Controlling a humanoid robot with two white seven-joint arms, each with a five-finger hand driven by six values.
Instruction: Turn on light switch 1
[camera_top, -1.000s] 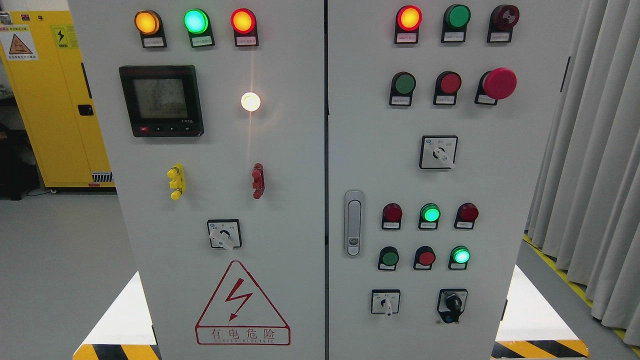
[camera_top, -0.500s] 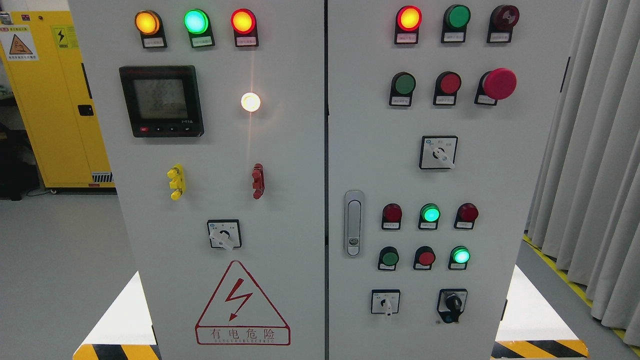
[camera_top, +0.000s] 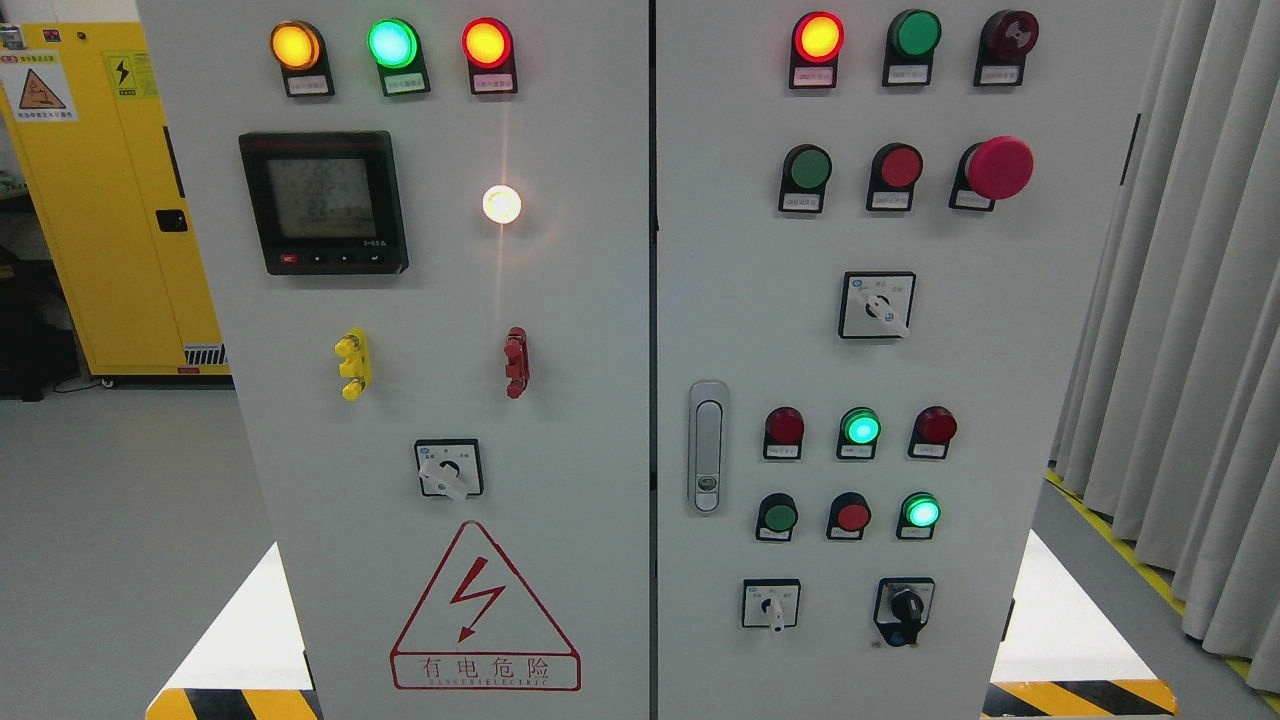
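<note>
Across the grey cabinet (camera_top: 560, 420), lamps glowed — a white light (camera_top: 501, 204) at ten o'clock, a rotary switch (camera_top: 449, 468) toward seven; no hand showed, so grip unknown.

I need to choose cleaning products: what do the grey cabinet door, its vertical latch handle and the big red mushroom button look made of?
Grey cabinet door: probably painted sheet metal, with a smooth, matte, even coat.
Silver vertical latch handle: looks like brushed or cast metal with a satin sheen; metallised plastic is possible.
Big red mushroom button: likely moulded plastic, uniform red and slightly glossy.
</note>
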